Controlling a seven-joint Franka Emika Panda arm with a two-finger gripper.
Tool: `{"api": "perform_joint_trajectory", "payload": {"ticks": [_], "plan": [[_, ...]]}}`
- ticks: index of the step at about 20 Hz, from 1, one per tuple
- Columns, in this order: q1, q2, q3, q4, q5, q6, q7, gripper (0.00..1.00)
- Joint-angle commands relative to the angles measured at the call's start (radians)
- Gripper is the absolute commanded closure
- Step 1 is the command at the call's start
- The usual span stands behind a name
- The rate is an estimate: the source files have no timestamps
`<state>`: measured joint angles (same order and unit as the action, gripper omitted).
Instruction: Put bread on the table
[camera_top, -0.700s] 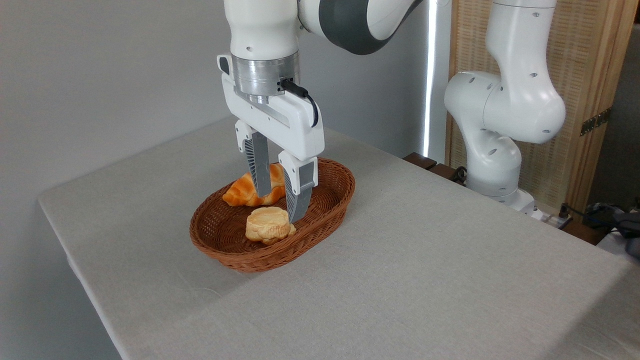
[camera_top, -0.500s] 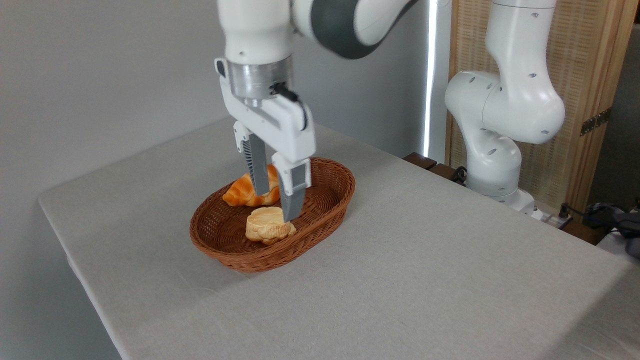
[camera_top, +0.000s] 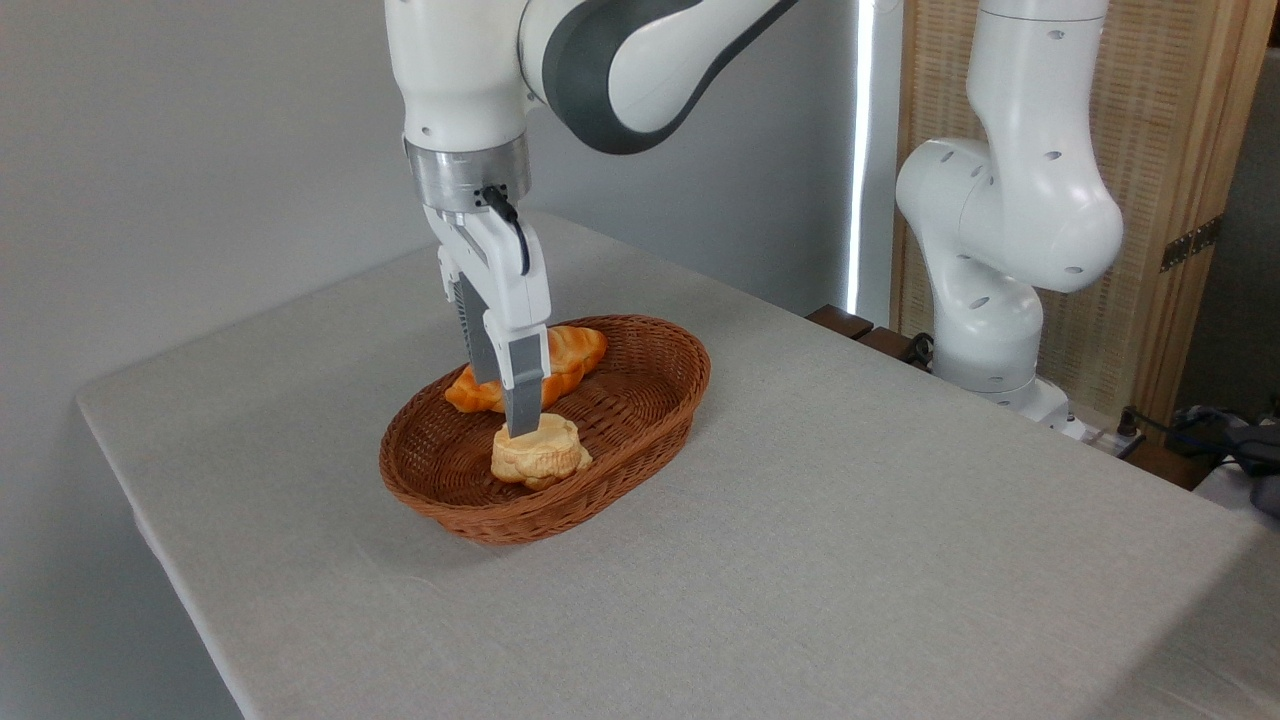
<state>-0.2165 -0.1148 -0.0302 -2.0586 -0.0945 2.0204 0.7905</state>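
Bread (camera_top: 537, 451) sits directly under my gripper (camera_top: 516, 420) at the near end of the basket (camera_top: 640, 440), fingers edge-on so I cannot tell their spread.

Single fixed view, taken from above table (camera_top: 800, 560) height and off one corner, looking obliquely down and across the cloth toward the grey wall. The near table corner runs out of frame at the bottom; the arm base (camera_top: 990, 340) stands at the far right edge. Framing is of middle range: the gripper (camera_top: 510, 405) sits left of centre, the wicker basket (camera_top: 640, 440) directly beneath its jaws, and the upper arm links are cropped at the top.
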Motion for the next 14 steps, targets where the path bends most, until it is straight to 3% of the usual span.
{"api": "perform_joint_trajectory", "payload": {"ticks": [1,3,5,6,14], "plan": [[-0.018,-0.016,0.013,-0.051,0.013,0.027,0.090,0.00],[-0.018,-0.014,0.013,-0.060,0.022,0.032,0.131,0.00],[-0.018,-0.014,0.012,-0.074,0.087,0.043,0.139,0.00],[-0.020,-0.013,0.012,-0.080,0.093,0.052,0.139,0.00],[-0.058,0.004,0.012,-0.095,0.096,0.080,0.138,0.00]]}}
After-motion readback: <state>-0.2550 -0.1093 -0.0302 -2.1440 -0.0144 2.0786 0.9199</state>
